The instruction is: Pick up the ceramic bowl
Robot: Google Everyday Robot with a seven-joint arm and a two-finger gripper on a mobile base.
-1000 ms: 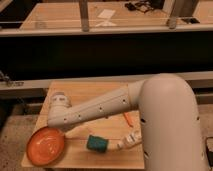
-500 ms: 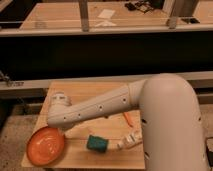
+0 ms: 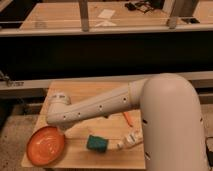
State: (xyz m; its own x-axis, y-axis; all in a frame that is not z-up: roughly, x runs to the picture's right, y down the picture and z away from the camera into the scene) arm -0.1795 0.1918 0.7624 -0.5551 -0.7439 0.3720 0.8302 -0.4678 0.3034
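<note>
The ceramic bowl point(image 3: 45, 146) is a wide, shallow orange dish at the front left corner of the wooden table point(image 3: 95, 92), with its left rim reaching past the table's edge. My white arm reaches from the right across the table to the left. My gripper point(image 3: 60, 131) points down from the wrist point(image 3: 59, 106) at the bowl's far right rim. The arm hides where the gripper meets the rim.
A teal block point(image 3: 97, 143) lies just right of the bowl. A small white bottle-like item point(image 3: 130, 140) lies on its side beside it, and a thin orange stick point(image 3: 127, 118) lies behind. A dark counter with metal rails point(image 3: 100, 27) runs behind the table.
</note>
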